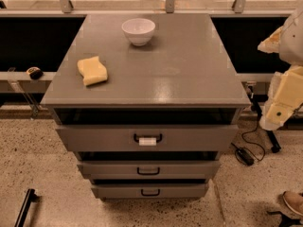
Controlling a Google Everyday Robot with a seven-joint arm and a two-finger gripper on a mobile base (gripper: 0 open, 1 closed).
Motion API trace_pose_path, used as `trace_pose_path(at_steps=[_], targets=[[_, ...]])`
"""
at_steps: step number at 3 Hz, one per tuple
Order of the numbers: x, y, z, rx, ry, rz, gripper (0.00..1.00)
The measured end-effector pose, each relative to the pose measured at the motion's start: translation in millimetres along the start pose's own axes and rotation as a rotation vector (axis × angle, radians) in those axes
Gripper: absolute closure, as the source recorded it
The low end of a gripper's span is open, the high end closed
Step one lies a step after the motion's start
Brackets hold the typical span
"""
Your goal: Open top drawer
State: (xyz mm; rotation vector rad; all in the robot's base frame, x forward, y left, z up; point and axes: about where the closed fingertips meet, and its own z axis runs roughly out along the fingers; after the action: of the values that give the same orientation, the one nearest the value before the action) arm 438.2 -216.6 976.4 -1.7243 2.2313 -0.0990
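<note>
The top drawer [94, 138] is the widest grey drawer of the cabinet, just under the cabinet top. Its black bar handle [147, 138] carries a white tag. A dark gap shows above the drawer front, which stands forward of the two narrower drawers [109, 168] below. My arm hangs at the right edge of the camera view, beside the cabinet's right side. My gripper [277, 112] is at its lower end, well to the right of the handle and touching nothing.
A white bowl [138, 30] and a yellow sponge [92, 70] lie on the cabinet top [180, 65]. A black cable and adapter [244, 156] lie on the floor at the right. A shoe [293, 202] is at the lower right, a black bar [23, 207] at the lower left.
</note>
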Motion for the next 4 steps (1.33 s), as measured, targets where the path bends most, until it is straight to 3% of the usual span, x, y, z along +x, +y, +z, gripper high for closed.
trace_pose_path(at_steps=[1, 2, 3, 4], targets=[[0, 0, 0, 0.000, 0.000, 0.000, 0.00], [5, 11, 27, -0.046, -0.079, 0.037, 0.00], [17, 45, 88, -0.113, -0.246, 0.071, 0.00], [31, 51, 95, -0.057, -0.343, 0.103, 0.00]])
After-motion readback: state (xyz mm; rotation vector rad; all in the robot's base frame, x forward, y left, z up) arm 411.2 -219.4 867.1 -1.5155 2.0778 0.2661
